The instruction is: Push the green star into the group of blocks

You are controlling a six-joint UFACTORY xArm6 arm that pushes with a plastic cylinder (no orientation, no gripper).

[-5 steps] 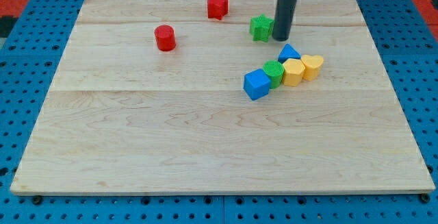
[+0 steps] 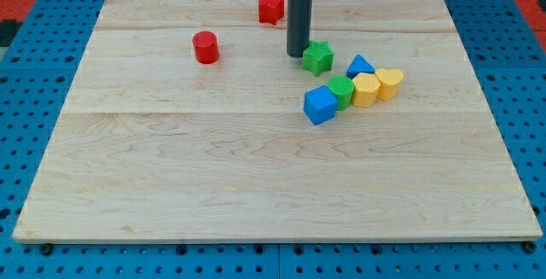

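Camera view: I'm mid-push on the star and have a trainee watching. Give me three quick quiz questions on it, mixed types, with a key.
1. True or false: the green star already touches the blue cube.
2. My tip sits on which side of the star? A) view's left B) view's right C) view's bottom
3. Fill in: the block at the group's far right end is a ____ heart.

Key: 1 false, a gap of board separates them. 2 A, close against the star's upper left. 3 yellow.
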